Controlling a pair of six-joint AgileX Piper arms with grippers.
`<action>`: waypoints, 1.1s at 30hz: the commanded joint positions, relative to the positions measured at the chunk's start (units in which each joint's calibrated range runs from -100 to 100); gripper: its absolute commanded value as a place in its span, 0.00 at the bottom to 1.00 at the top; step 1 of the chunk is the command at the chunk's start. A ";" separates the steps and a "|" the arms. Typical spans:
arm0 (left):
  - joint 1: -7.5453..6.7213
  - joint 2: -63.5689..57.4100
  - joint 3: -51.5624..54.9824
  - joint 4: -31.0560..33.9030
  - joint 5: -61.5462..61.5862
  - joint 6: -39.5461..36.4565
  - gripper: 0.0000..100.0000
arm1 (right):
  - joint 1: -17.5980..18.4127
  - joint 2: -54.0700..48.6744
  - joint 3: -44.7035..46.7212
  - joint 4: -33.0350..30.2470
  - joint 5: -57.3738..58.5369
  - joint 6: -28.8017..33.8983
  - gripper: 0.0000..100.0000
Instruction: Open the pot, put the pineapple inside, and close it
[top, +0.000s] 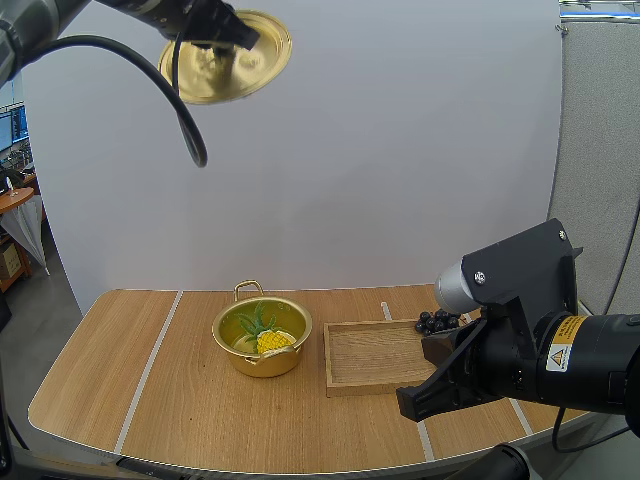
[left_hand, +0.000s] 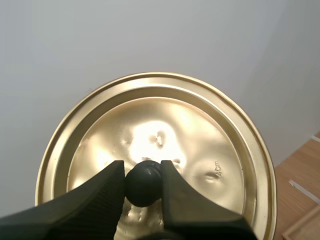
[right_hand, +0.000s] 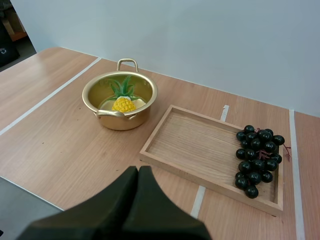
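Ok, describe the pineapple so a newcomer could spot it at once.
On the wooden table, left of the shallow wooden tray, stands an open round gold metal pot. Inside lies the small yellow pineapple with green leaves, unlike the dark grape bunch on the tray.

Robotics lab bench set up in an office-type room. Wooden table (top: 130, 400) marked with white tape lines (top: 150, 365); plain white backdrop (top: 400, 150) behind the table. Robot arm (top: 520, 280) with yellow warning label (top: 562, 355) at the table's right end. Monitors (top: 10, 128) beyond the table's left end, grey partition panel (top: 600, 150) beyond its right.
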 joint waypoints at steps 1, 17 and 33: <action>-0.20 -0.76 -0.50 -0.78 24.69 -0.54 0.00 | -0.16 -0.36 0.06 0.07 0.00 0.07 0.00; -0.20 5.81 15.17 -0.91 24.69 2.10 0.00 | -0.16 -0.36 0.06 0.07 0.00 0.07 0.00; -0.20 14.53 42.46 -4.73 2.11 13.32 0.00 | -0.16 -0.36 0.06 0.07 0.00 0.07 0.00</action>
